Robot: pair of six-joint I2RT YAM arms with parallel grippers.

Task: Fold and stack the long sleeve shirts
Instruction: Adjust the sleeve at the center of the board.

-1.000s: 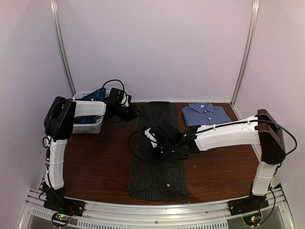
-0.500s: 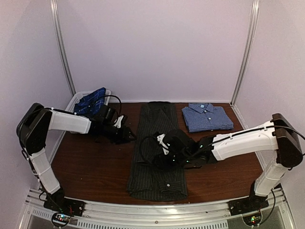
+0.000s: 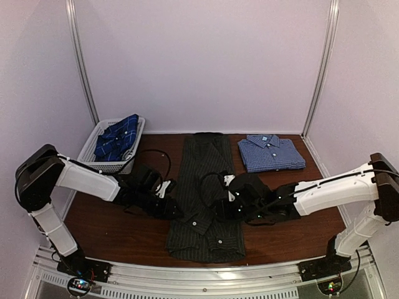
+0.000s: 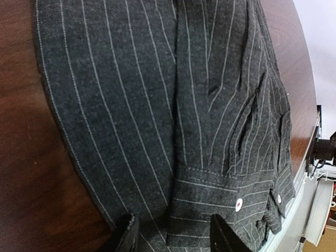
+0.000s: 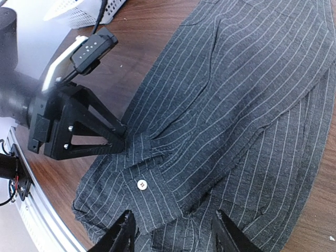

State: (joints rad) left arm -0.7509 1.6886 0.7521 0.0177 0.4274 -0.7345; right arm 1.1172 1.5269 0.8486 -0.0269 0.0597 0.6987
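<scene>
The charcoal pinstripe shirt (image 3: 202, 180) lies stretched lengthwise down the middle of the table, sleeves folded in. My left gripper (image 3: 172, 208) is open at its near left edge, the jaws straddling a sleeve cuff with a white button (image 4: 239, 202); its fingertips (image 4: 126, 233) hold nothing. My right gripper (image 3: 219, 208) is open over the shirt's near right half, empty, above a buttoned cuff (image 5: 140, 184). The left gripper also shows in the right wrist view (image 5: 118, 140), its tip at the cuff. The blue-and-white check shirt (image 3: 271, 152) lies folded at the back right. The navy plaid shirt (image 3: 116, 136) lies in the basket.
The white mesh basket (image 3: 107, 166) stands at the back left corner. Bare brown table (image 3: 118, 230) shows left of the pinstripe shirt and at the right front. A metal rail (image 3: 206, 274) runs along the near edge. Cables loop from both wrists.
My left arm has swung from beside the basket down to the shirt's near left edge. My right gripper has slid toward the near end of the shirt.
</scene>
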